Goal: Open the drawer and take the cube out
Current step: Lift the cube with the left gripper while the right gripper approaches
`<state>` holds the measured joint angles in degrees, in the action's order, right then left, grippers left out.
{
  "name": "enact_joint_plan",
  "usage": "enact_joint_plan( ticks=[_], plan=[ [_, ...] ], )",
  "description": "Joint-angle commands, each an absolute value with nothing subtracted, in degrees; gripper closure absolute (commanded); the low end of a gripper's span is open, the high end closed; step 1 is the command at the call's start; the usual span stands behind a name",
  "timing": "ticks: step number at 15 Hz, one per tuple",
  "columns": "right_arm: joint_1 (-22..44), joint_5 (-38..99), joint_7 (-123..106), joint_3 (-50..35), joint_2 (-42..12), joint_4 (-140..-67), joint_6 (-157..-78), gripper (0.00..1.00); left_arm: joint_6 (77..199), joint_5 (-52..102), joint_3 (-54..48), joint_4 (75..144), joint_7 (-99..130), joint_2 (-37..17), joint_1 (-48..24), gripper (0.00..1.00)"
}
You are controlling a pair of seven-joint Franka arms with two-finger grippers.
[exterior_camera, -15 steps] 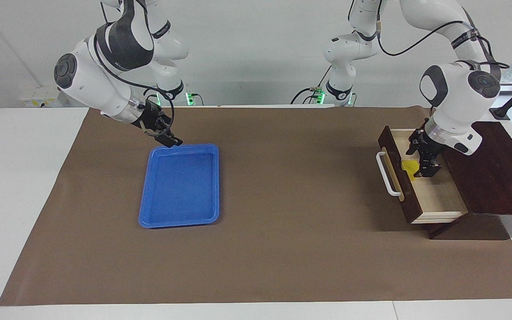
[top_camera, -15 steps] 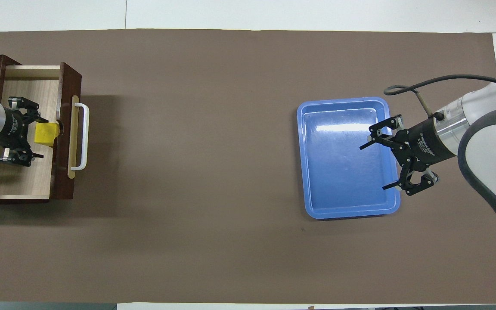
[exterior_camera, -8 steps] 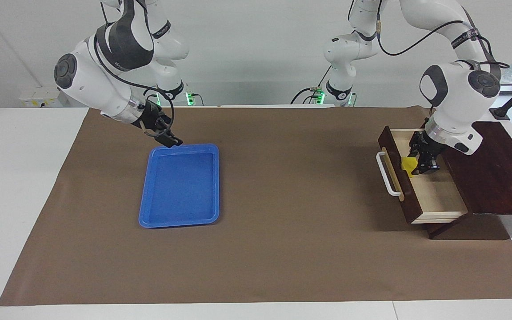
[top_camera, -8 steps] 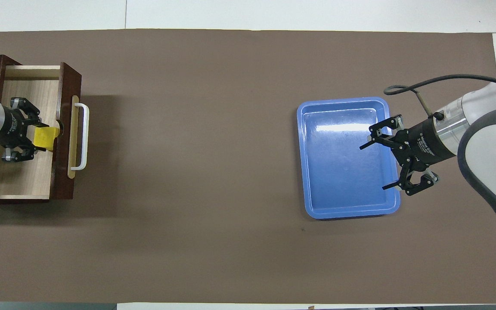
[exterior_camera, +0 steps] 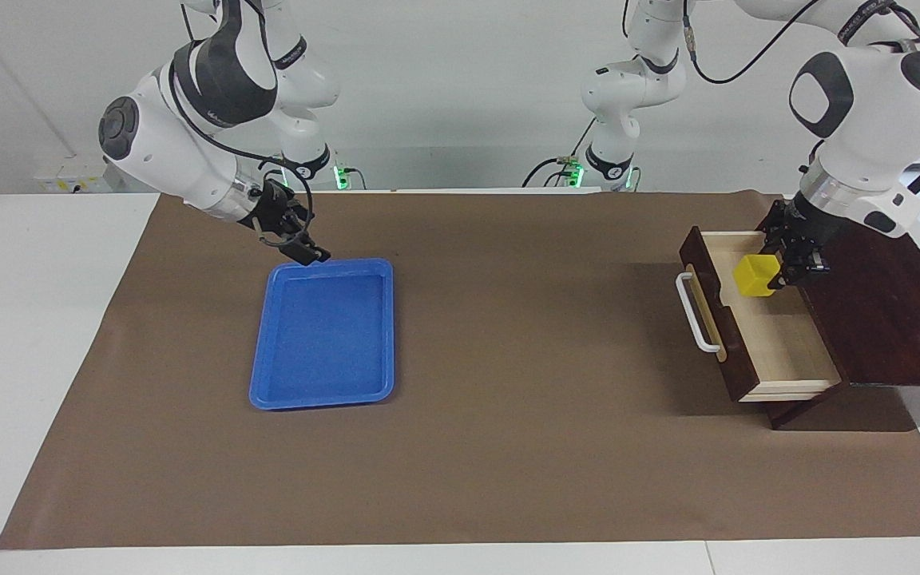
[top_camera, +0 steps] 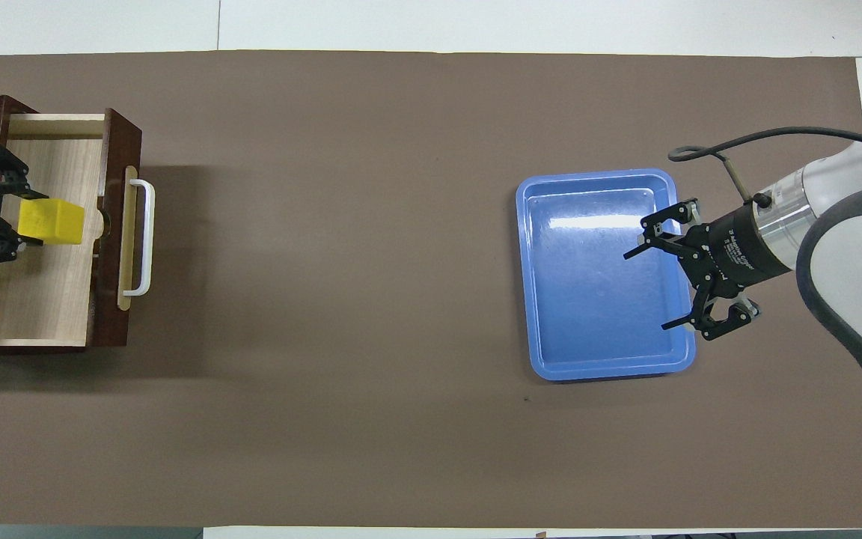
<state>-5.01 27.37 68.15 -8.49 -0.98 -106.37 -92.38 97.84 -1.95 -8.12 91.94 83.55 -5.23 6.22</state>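
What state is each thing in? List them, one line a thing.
drawer: pulled open, pale inside showing.
cube: gripped and raised over the open drawer.
left gripper: shut on the cube, over the drawer.
right gripper: open, holding nothing, waiting over the tray.
blue tray: flat on the brown mat, nothing in it.

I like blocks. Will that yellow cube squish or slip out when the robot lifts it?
Probably not. The cube keeps its square shape in the left gripper, so it seems stiff. It hangs level over the open drawer, so it is likely light.
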Motion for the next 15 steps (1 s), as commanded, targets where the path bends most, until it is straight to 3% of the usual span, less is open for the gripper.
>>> enact_joint_plan(
  ticks=[1, 7, 15],
  plan=[
    [-3.7, 29.53, 71.97, -8.53, -0.88, -106.35, -93.6, 0.0, 93.87, -1.5, -7.65, 86.59, 91.9, -8.34, -1.12, 1.0],
    [0.34, 33.05, 81.28, -8.53, -2.81, -105.38, -99.12, 0.0, 94.57, -1.23, -7.82, 86.57, 110.37, -8.52, -16.94, 1.0],
    [8.08, 39.98, 89.91, -8.53, -6.76, -105.29, -109.67, 0.0, 97.9, 0.18, -7.73, 87.1, 127.95, -12.74, -25.31, 1.0]
  ],
)
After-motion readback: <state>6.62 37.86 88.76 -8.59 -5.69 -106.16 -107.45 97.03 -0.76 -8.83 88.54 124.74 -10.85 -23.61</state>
